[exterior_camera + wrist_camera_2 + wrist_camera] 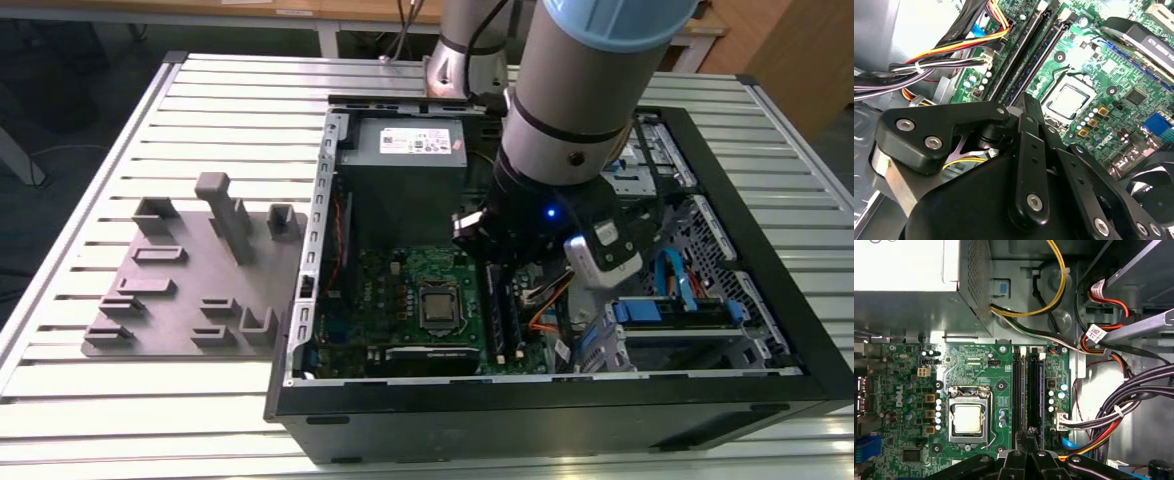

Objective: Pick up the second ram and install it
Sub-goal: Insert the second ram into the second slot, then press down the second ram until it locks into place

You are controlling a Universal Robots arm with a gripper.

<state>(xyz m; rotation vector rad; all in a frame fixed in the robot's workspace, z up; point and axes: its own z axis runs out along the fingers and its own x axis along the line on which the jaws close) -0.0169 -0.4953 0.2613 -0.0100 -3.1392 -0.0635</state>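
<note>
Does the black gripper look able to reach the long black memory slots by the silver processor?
Probably yes: the black gripper hangs directly over the long black memory slots, with the cable bundle aside.

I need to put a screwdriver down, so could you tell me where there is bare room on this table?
The slatted metal table is bare around the grey plastic holder plate and in front of the open black computer case. Inside the case it is crowded: the gripper hangs over the green motherboard beside bundled cables.

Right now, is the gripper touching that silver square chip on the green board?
Apart. In the first wrist view, green board lies between the gripper and the silver chip; the gripper is over the black memory slots.
</note>
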